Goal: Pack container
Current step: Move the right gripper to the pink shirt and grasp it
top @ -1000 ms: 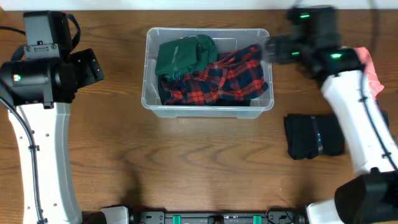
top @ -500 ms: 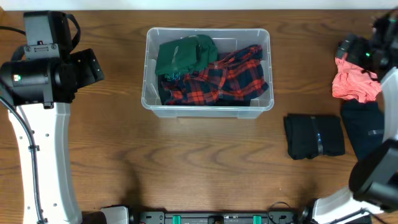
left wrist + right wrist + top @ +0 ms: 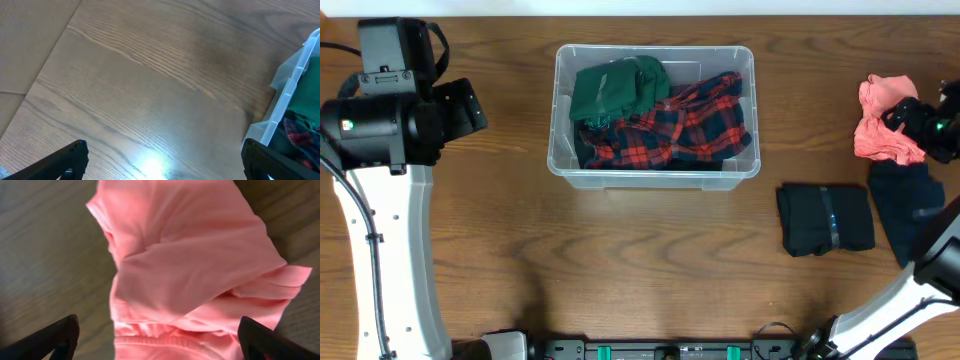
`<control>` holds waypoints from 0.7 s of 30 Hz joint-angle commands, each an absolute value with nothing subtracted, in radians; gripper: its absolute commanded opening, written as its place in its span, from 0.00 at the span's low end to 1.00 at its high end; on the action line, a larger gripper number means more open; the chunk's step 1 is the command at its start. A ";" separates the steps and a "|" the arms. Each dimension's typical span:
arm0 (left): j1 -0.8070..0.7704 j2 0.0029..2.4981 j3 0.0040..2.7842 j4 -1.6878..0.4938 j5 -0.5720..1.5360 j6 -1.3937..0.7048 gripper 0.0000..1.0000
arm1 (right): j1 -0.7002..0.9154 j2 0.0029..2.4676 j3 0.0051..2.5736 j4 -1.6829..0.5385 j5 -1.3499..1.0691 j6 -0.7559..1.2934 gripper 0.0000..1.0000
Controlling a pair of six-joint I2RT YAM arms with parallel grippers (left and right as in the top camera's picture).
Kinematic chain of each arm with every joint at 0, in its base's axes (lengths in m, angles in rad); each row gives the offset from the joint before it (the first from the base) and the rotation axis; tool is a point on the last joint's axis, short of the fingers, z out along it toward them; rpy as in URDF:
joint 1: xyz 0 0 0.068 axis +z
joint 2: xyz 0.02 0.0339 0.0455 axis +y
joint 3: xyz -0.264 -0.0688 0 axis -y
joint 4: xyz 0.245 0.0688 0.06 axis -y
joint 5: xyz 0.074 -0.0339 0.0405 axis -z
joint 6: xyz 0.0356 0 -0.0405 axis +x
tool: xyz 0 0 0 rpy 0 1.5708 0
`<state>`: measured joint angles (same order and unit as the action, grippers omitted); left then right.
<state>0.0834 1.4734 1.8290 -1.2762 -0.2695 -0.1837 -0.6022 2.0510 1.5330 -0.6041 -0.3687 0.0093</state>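
The clear plastic container [image 3: 560, 160] stands at the table's back centre, holding a green garment [image 3: 615, 88] and a red plaid shirt [image 3: 690, 125]. Its corner shows in the left wrist view [image 3: 287, 95]. A crumpled pink garment [image 3: 882, 125] lies at the far right and fills the right wrist view [image 3: 195, 270]. My right gripper [image 3: 159, 340] is open just above the pink garment, one finger on each side of it. My left gripper [image 3: 165, 162] is open and empty over bare wood, left of the container.
A folded black garment [image 3: 825, 218] lies right of centre. A dark navy garment [image 3: 905, 205] lies at the right edge, below the pink one. The left arm [image 3: 390, 120] stands at the left side.
My right arm has swung from the container's right rim out to the far right and come down over the pink garment. The left arm has not moved.
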 commanded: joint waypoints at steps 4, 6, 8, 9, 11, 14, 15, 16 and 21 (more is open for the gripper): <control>0.087 1.472 1.835 -1.279 -0.282 -0.186 0.98 | -0.678 2.058 1.528 -0.583 -0.378 -0.024 0.99; 0.087 1.472 1.835 -1.279 -0.282 -0.185 0.98 | -0.703 2.064 1.528 -0.574 -0.378 -0.025 0.99; 0.087 1.472 1.835 -1.279 -0.282 -0.186 0.98 | -0.718 2.071 1.528 -0.564 -0.388 -0.032 0.99; 0.087 1.472 1.835 -1.279 -0.282 -0.186 0.98 | -0.722 2.075 1.528 -0.559 -0.400 -0.037 0.99; 0.087 1.472 1.835 -1.279 -0.282 -0.185 0.98 | -0.723 2.090 1.528 -0.551 -0.408 -0.039 0.99; 0.087 1.472 1.835 -1.279 -0.282 -0.186 0.98 | -0.720 2.117 1.528 -0.532 -0.419 -0.044 0.99; 0.087 1.472 1.835 -1.279 -0.282 -0.185 0.98 | -0.719 2.129 1.528 -0.521 -0.434 -0.054 0.99; 0.087 1.472 1.835 -1.279 -0.282 -0.186 0.98 | -0.719 2.138 1.528 -0.512 -0.452 -0.059 0.99; 0.087 1.472 1.835 -1.279 -0.282 -0.185 0.98 | -0.719 2.172 1.528 -0.474 -0.487 -0.069 0.99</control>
